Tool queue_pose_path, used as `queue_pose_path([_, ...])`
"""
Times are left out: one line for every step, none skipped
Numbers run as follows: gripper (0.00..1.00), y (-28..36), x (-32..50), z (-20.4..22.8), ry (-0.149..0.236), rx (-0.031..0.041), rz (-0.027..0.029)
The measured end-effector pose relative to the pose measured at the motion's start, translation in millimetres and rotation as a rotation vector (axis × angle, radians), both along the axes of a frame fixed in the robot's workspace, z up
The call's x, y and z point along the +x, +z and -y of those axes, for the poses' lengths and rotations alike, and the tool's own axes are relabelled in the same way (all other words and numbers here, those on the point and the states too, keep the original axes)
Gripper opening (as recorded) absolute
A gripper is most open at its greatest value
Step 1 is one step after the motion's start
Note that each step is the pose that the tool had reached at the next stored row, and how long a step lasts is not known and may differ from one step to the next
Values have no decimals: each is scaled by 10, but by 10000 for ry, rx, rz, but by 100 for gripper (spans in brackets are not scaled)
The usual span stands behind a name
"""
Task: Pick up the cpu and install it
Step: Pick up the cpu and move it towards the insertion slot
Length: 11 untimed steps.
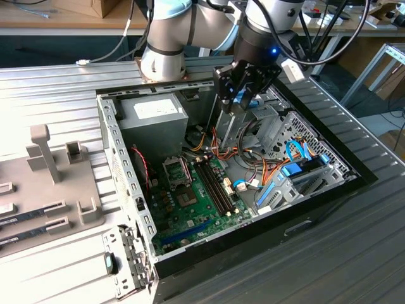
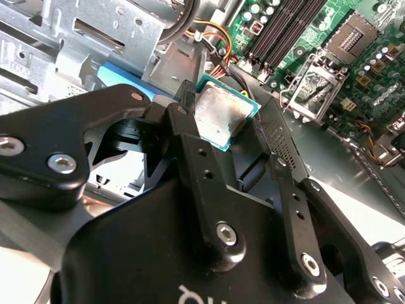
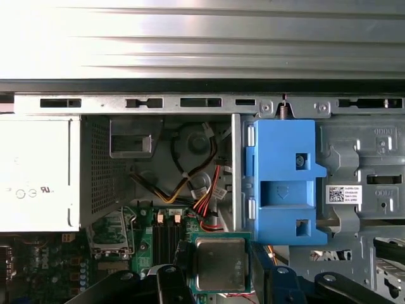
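Surface: ribbed metal table point(image 1: 50, 95); workbenches and cables behind it, at 12 o'clock in the exterior view.
Case: open computer case point(image 1: 112, 145) lying mid-table. Inside I log a motherboard point(image 1: 190, 202) at 7 o'clock, a power supply point(image 1: 152, 113) at 11 o'clock, a drive cage with a blue bracket point(image 3: 285, 183) at 3 o'clock, and loose coloured cables between them.
Fixture: grey tray point(image 1: 38, 190) at 9 o'clock beside the case, with long narrow sticks point(image 1: 35, 209) in its slots.
Gripper: the gripper point(image 1: 243, 95) hangs over the case's 1 o'clock area, jaws drawn in on the cpu.
Cpu: the cpu point(image 2: 218, 117) is pinched by opposite edges between the fingers point(image 2: 190, 145), metal top toward the wrist cameras. It is in the air, well apart from the socket point(image 1: 177, 170) at 8 o'clock from the gripper.
Obscured: the cpu's underside and its gripped edges; I cannot tell whether the socket cover is raised.
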State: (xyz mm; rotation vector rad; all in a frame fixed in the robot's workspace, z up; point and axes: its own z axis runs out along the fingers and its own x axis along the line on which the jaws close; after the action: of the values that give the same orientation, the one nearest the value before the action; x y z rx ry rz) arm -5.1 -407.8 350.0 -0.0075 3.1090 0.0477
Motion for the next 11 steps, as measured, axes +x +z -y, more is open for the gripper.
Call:
queue_pose_path([47,-1,-5,0,0,1,0])
queue_pose_path([47,-3,-10,0,0,1,0])
queue_pose_path([47,-5,-16,0,0,0,0])
queue_pose_path([47,-7,-20,0,0,0,0])
queue_pose_path([47,-23,-47,1,0,0,0])
queue_pose_path([47,-52,-71,1,1,0,0])
queue_pose_path([47,-73,-80,1,1,-1,-1])
queue_pose_path([47,-79,-82,1,1,-1,0])
queue_pose_path([47,-82,-84,1,0,-1,-1])
queue_pose_path([47,-85,-85,1,0,0,0])
queue_pose_path([47,-92,-88,1,1,0,0])
